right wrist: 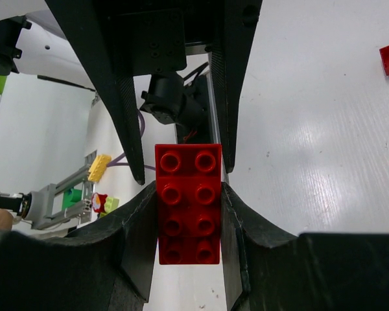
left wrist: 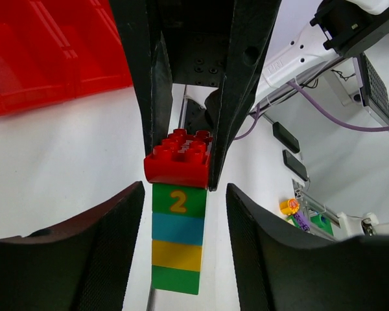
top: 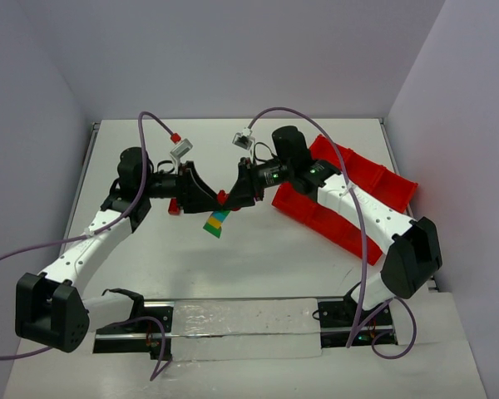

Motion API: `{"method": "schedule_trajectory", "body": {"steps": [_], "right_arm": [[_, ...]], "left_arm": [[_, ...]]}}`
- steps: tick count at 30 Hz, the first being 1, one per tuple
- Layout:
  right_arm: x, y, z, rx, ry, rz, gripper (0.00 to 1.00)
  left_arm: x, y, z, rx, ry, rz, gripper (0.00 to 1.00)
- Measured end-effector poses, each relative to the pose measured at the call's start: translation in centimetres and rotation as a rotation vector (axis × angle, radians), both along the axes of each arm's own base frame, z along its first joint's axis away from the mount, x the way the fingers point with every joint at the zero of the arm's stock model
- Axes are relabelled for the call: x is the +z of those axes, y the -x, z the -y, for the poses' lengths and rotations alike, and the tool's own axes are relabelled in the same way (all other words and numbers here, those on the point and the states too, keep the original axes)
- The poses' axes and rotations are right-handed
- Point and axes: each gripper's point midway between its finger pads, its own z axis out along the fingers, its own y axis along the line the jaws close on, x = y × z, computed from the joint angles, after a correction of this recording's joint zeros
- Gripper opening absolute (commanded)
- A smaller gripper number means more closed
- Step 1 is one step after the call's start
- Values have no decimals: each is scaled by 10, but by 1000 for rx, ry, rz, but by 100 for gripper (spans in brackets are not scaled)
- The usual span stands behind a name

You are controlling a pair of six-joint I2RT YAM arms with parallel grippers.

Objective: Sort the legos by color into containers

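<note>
At the table point(top: 258, 258) centre, my right gripper point(right wrist: 188, 188) clamps the red brick point(right wrist: 188, 217) capping a coloured stack point(left wrist: 177, 240) — my left gripper point(left wrist: 185, 188) straddles the stack, fingers parted, not touching.

Bright, even light falls from above on the white table point(top: 258, 249), leaving only faint, soft-edged shadows under the arms in the top view, while the clear strip point(top: 241, 328) along the table's near edge catches mottled glints. In the right wrist view a streaky sheen glares off the table just right of the red brick point(right wrist: 188, 204), which is crisp, and the fingers point(right wrist: 71, 272) at the bottom are near-black and soft. The left wrist view bends lines at its borders like a wide lens, and the red tray point(left wrist: 45, 58) glows saturated and slightly blurred.
</note>
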Motion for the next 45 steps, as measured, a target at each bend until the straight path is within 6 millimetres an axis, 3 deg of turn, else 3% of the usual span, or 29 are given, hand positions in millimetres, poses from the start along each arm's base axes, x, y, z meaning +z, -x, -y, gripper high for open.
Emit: {"method": "schedule_trajectory", "body": {"steps": [6,13,21,45], "right_arm": [[-2,-1,0,-2,3,-2,3],[6,-4,-1,-7,-8,14,3],[8,-8,0,-8,-12,21,3],[8,-12,2,-15,-11,22,14]], "left_arm": [[-2,2,1,-8,-4,-2,74],[-8,2,0,-8,-17,-18,62],[-10,3,1,-23,-17,-20,0],[-10,0,1,-1,-21,-9,0]]}}
